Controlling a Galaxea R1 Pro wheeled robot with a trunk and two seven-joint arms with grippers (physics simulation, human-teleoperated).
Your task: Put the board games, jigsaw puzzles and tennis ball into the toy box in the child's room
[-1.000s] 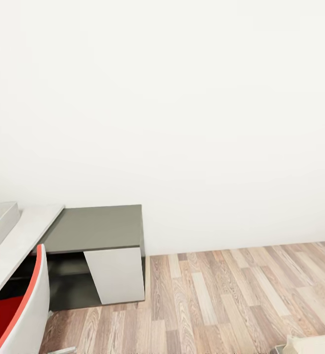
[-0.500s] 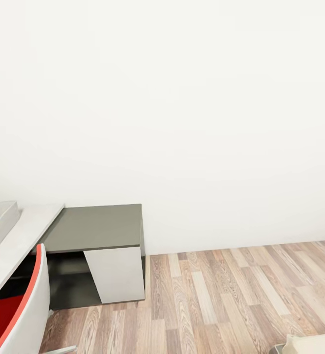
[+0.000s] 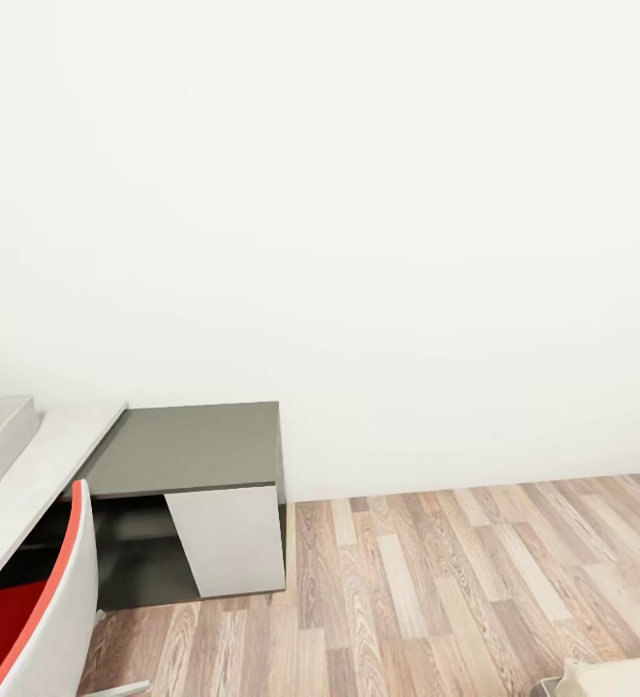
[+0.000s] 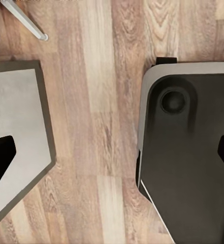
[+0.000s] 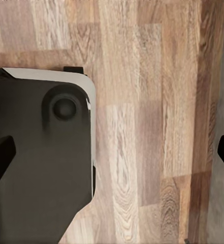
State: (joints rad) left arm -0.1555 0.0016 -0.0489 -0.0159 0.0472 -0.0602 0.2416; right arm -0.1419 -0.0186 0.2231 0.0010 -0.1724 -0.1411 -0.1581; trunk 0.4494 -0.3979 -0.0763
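Head view: angular grey surface (image 3: 189, 450) low at left against white wall, bed (image 3: 615, 678) corner at lower right. Left tool (image 4: 112, 157) and right tool (image 5: 112, 152) spread apart over plank floor (image 5: 142, 76).

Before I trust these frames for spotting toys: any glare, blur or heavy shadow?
Head view: even light, sharp, wall nearly blown white, deep shadow under the table. Left wrist view: soft but readable floor. Right wrist view: slightly soft, a shadow band along one edge of the floor.
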